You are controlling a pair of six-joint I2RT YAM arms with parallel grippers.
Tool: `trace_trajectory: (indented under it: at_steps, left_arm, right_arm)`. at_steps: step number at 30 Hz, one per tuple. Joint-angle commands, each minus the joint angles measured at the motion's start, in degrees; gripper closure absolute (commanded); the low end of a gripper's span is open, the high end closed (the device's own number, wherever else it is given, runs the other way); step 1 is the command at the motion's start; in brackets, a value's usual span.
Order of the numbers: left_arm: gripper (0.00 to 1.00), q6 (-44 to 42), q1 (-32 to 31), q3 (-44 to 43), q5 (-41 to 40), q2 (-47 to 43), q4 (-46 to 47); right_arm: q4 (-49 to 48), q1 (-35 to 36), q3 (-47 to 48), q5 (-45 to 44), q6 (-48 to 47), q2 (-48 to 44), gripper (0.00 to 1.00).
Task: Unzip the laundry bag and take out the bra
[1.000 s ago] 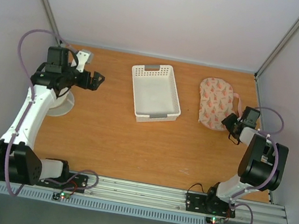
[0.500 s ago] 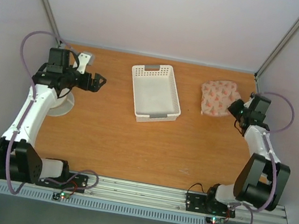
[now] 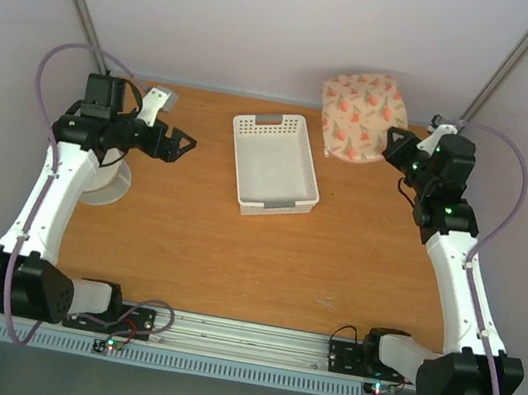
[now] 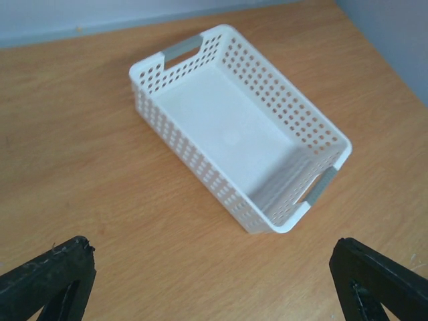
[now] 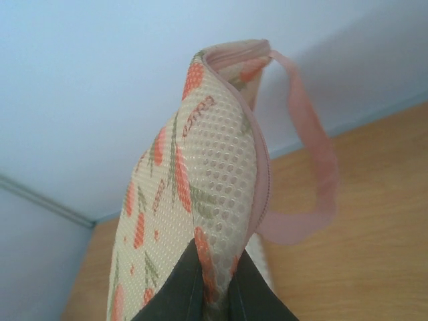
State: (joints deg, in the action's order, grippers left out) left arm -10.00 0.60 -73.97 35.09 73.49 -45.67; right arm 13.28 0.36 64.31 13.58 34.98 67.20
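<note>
The laundry bag (image 3: 361, 116) is a cream pouch with pink-orange marks, lifted off the table at the back right. My right gripper (image 3: 394, 144) is shut on its edge. In the right wrist view the laundry bag (image 5: 200, 194) stands up between my black fingers (image 5: 175, 289), its pink zipper seam and pink loop (image 5: 314, 154) on the right side. The bra is hidden. My left gripper (image 3: 180, 141) hovers open at the back left, left of the white basket, with nothing between its fingertips (image 4: 47, 281).
A white perforated basket (image 3: 301, 168) with grey handles sits mid-table at the back; it is also in the left wrist view, the basket (image 4: 200, 160) lying ahead of the open fingers. A round white disc (image 3: 109, 187) lies under the left arm. Walls close in on both sides.
My right gripper closed on the laundry bag's edge and raised it off the table, toward the back wall. The left gripper shifted slightly right and stayed open.
</note>
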Motion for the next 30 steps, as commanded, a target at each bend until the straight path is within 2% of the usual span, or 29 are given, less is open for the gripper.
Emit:
trace_trajectory:
  at_steps: [1, 6, 10, 15, 17, 21, 25, 30]
  left_arm:
    - [0.04, -8.05, -2.56, -6.99, 2.51, -2.58, -7.95]
    - [0.05, -22.45, -3.81, -13.67, 1.42, -6.63, -20.17]
    - [0.07, -35.97, -4.42, -11.28, 0.26, -14.21, -20.58]
    - [0.11, -55.47, -4.43, -0.95, 5.45, -28.57, -11.63]
    - [0.12, -57.25, -4.39, 2.84, 8.19, -31.96, -4.05]
    - [0.13, -59.14, -4.38, 9.64, 11.67, -35.15, 8.51]
    - [0.11, -72.34, -4.38, 16.89, 14.46, -37.79, 16.57]
    - [0.08, -80.44, -4.38, 22.19, 15.29, -38.99, 21.64]
  right_arm:
    - [-0.17, 7.71, 5.34, -0.81, 3.44, -3.09, 0.99]
    - [1.81, 17.03, 6.74, -2.52, 3.97, -4.55, 0.99]
    - [1.29, 24.01, 6.02, -4.75, 4.95, -5.94, 0.99]
    - [0.11, 32.58, 5.98, -4.79, 5.82, -5.28, 0.99]
    - [-0.66, 35.49, 6.00, -3.94, 6.27, -4.42, 0.99]
    - [-1.98, 41.10, 6.21, -4.08, 6.79, -2.25, 0.99]
    - [-4.30, 44.23, 6.00, -2.96, 8.07, 0.24, 0.99]
    - [-7.08, 47.79, 7.07, -2.45, 9.10, 4.68, 0.99]
